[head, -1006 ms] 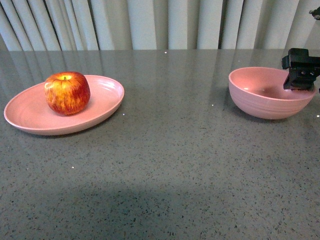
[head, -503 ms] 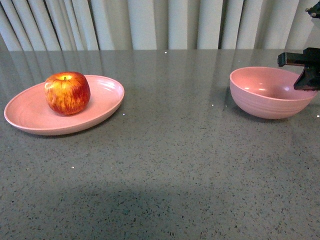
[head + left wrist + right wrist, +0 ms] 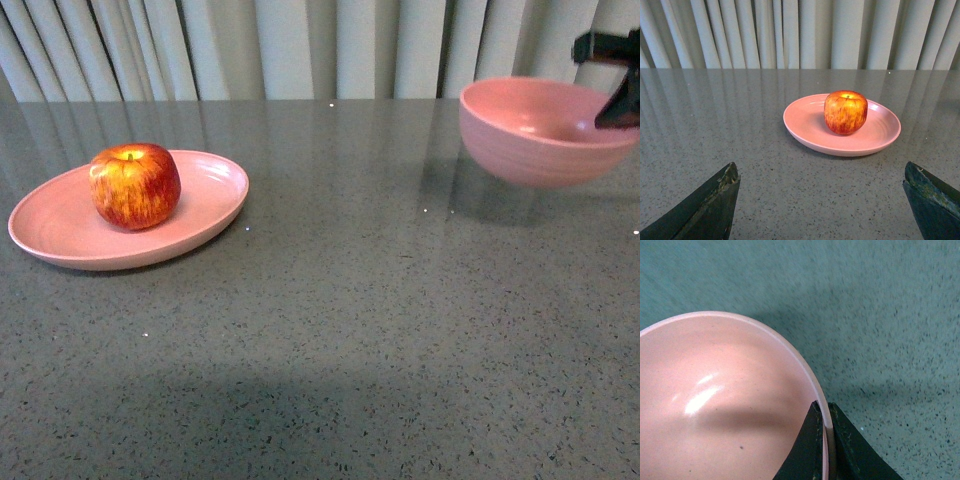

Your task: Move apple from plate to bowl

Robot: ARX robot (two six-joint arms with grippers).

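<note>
A red apple [image 3: 135, 185] with yellow streaks sits on the shallow pink plate [image 3: 60, 235] at the left of the table. From the left wrist view the apple [image 3: 845, 112] rests on the plate [image 3: 805, 125] ahead of my open left gripper [image 3: 822, 192], which holds nothing. The deep pink bowl [image 3: 535, 135] hangs above the table at the far right, its shadow beneath it. My right gripper [image 3: 610, 90] is shut on the bowl's right rim. In the right wrist view its fingers [image 3: 826, 420] pinch the rim of the bowl [image 3: 715, 405], one inside and one outside.
The grey speckled table [image 3: 340, 330] stretches between plate and bowl. Pale curtains [image 3: 300, 45] hang behind the far edge.
The bowl has risen off the table in my right gripper, moving upward in the front view. Apple and plate have not moved.
</note>
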